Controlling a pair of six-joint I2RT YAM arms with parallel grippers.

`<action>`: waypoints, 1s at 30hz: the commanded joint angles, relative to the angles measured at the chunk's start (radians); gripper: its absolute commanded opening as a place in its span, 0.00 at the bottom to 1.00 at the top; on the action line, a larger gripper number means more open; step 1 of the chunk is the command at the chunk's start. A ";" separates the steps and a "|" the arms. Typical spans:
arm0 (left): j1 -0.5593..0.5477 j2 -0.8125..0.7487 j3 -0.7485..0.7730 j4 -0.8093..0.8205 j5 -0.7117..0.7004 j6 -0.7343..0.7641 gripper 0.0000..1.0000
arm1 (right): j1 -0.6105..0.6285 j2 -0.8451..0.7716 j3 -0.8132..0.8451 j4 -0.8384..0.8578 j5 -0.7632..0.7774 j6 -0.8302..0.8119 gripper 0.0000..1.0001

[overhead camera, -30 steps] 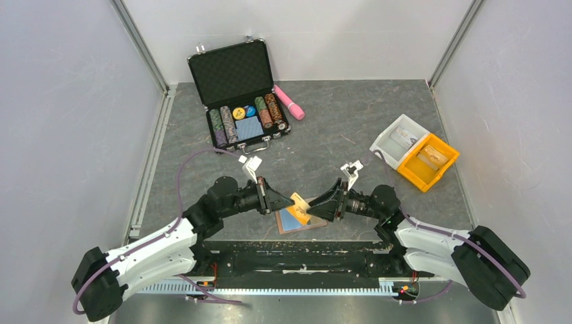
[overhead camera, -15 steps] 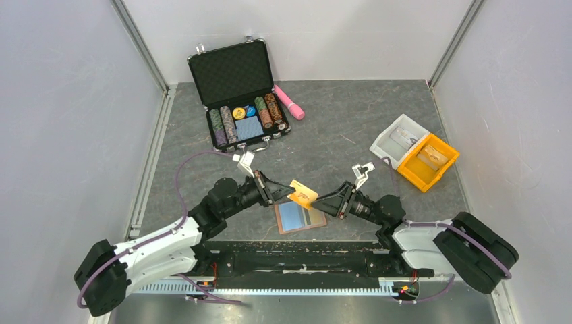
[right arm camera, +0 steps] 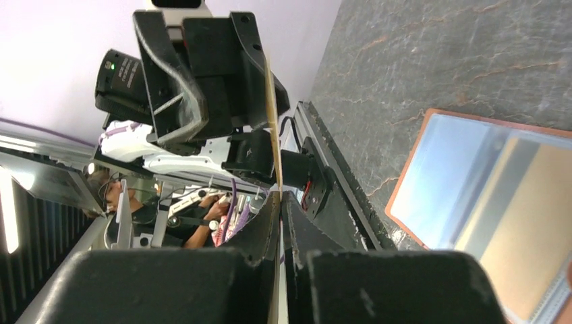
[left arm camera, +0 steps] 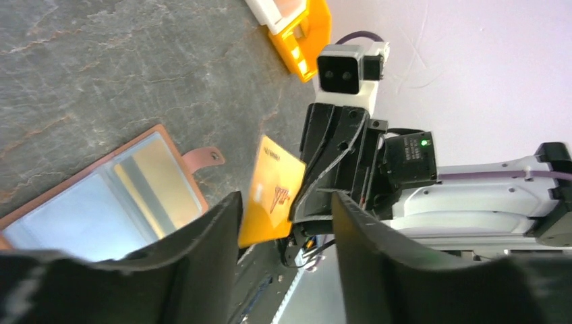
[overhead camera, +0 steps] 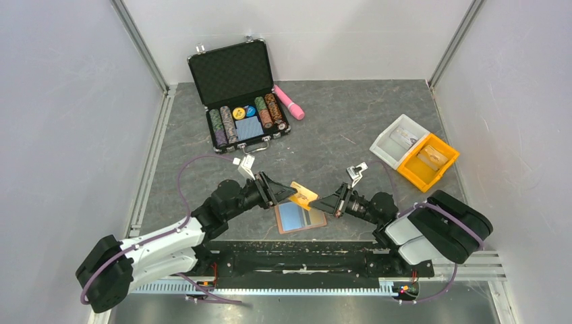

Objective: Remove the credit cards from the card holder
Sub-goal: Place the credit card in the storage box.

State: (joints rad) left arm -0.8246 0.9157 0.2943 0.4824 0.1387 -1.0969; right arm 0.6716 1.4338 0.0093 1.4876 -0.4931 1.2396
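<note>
Card transfer step: right gripper (overhead camera: 318, 202) jaws pinch the orange-yellow credit card (overhead camera: 303, 194); left gripper (overhead camera: 283, 192) jaws stand spread. Next: carry it to the right, over the yellow bin.

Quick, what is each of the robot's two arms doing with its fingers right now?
Left gripper: fingers open, standing either side of the orange card without gripping it.
Right gripper: fingers closed on the orange card.

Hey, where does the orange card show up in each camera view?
Top view: orange card just below centre, between the two arms.
Left wrist: orange card at centre, face showing.
Right wrist: orange card left of centre, edge-on, a thin line.
Shared landmark: open card holder, visible in all three.
</note>
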 commanded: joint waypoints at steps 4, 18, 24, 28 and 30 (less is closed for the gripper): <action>-0.001 -0.052 0.078 -0.216 -0.013 0.126 0.84 | -0.088 0.015 -0.055 0.432 -0.038 0.034 0.00; 0.000 -0.092 0.362 -0.754 -0.019 0.458 1.00 | -0.358 -0.199 0.157 -0.505 -0.164 -0.360 0.00; 0.001 -0.095 0.485 -0.973 -0.088 0.605 1.00 | -0.461 -0.276 0.507 -1.336 -0.012 -0.805 0.00; 0.001 -0.072 0.537 -1.063 -0.114 0.676 1.00 | -0.630 -0.286 0.594 -1.522 -0.064 -0.853 0.00; 0.001 -0.061 0.549 -1.095 -0.118 0.697 1.00 | -0.707 -0.279 0.661 -1.635 -0.035 -0.903 0.00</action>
State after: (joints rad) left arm -0.8242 0.8356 0.7856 -0.4824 0.0574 -0.5293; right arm 0.0834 1.1652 0.5747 0.2276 -0.5617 0.5133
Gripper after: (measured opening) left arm 0.996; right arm 0.006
